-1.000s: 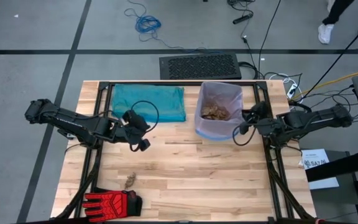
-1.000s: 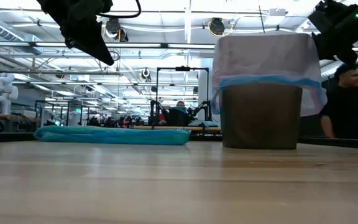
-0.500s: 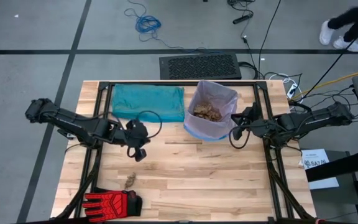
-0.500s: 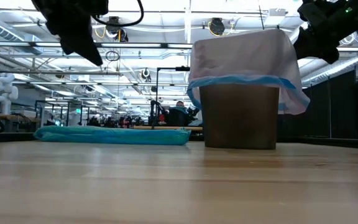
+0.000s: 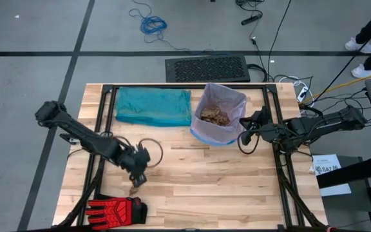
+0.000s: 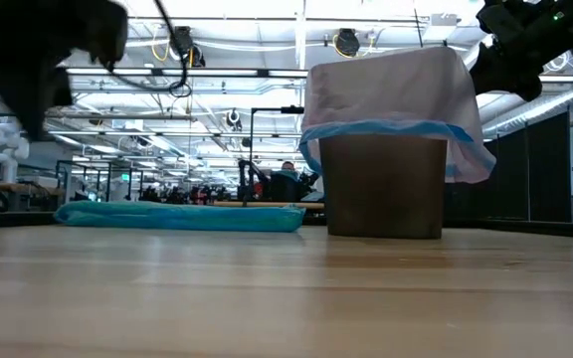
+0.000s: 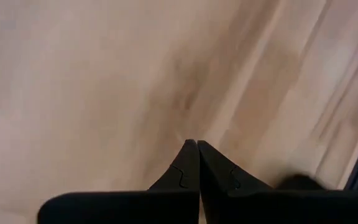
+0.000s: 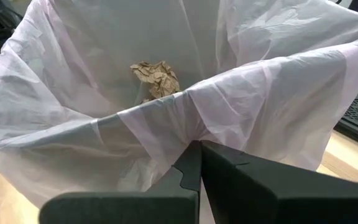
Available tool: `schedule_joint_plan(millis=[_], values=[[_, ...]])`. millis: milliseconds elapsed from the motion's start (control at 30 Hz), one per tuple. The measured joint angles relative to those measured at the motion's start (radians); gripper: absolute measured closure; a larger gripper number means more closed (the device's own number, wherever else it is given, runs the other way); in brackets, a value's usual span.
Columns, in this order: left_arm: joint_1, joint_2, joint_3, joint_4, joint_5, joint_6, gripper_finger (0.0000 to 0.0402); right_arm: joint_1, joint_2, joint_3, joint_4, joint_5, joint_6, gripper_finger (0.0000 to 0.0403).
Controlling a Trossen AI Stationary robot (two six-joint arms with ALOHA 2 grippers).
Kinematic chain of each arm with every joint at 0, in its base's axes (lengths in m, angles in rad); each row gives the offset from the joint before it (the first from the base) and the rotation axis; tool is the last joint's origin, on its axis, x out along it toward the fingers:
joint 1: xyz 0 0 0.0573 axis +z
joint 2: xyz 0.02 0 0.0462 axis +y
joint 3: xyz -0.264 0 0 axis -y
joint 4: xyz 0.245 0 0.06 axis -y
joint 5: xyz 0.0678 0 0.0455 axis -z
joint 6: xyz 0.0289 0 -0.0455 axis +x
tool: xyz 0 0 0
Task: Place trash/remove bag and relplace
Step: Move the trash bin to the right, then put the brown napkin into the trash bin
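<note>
Pinching the liner's near rim, the right gripper (image 8: 199, 144) is clenched on the bag (image 5: 219, 132), which lines the bin at about one o'clock on the desk (image 5: 237, 193). That film looks thin, limp and slippery — best taken by its blue hem. The left gripper (image 5: 137, 178), clenched and empty, hovers over a stray wad (image 5: 134, 189) at seven o'clock — light, crushable.

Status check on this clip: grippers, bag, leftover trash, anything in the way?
Left gripper shut, empty, over a stray paper wad. Right gripper shut on the bag rim; bin upright. Teal bag untouched. Glove near the wad.
</note>
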Motion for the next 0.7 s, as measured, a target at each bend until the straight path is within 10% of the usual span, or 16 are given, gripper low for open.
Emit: schedule_joint_plan(millis=[700], values=[[-0.162,0.3,0.151,-0.182,0.209,-0.196,0.0402,0.0,0.0,0.0,-0.001,-0.022,0.0,0.0403]])
